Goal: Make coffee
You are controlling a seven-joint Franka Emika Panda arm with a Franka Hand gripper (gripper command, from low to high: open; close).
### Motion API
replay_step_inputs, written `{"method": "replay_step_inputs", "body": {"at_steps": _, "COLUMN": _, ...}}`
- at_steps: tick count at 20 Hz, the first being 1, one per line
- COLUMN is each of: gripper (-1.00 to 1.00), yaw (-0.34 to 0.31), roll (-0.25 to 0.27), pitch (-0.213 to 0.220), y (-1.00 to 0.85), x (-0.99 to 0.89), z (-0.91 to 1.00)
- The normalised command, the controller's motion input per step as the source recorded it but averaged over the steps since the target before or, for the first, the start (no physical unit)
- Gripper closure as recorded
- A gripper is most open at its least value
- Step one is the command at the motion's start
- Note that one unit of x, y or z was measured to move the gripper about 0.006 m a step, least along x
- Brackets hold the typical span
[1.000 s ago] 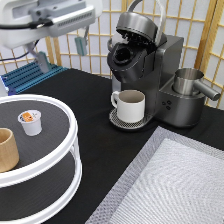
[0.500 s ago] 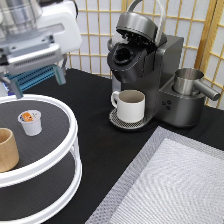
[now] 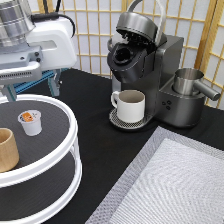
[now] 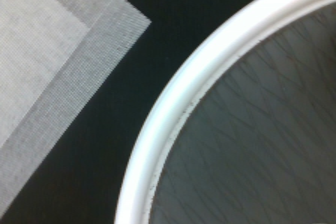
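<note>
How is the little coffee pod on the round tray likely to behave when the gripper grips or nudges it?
The coffee pod looks small and thin-walled, so probably very light and easily crushed. Standing upright on the tray's textured dark mat, it may tip rather than slide. The gripper hangs just above the tray.

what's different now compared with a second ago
The arm has swung in from the exterior view's top left toward the two-tier tray, and the pincer now hangs above the tray's rim. Nothing was gripped or released. The coffee pod, wooden cup, mug and coffee machine stayed put.
</note>
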Motion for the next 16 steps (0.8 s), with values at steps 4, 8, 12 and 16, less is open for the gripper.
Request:
{"method": "replay_step_inputs", "body": {"at_steps": 4, "gripper": -1.00, "yaw": -0.324, "roll": -0.100, "pitch": 0.000, "y": 0.19, "x": -0.02, "z": 0.00}}
{"method": "replay_step_inputs", "body": {"at_steps": 8, "gripper": -1.00, "yaw": -0.344, "roll": -0.139, "pitch": 0.004, "y": 0.01, "x": -0.02, "z": -0.03}}
{"method": "replay_step_inputs", "body": {"at_steps": 12, "gripper": -1.00, "yaw": -0.254, "roll": -0.185, "pitch": -0.003, "y": 0.01, "x": -0.23, "z": -0.07}}
{"method": "replay_step_inputs", "body": {"at_steps": 16, "gripper": -1.00, "yaw": -0.089, "roll": -0.169, "pitch": -0.050, "y": 0.27, "x": -0.57, "z": -0.10}}
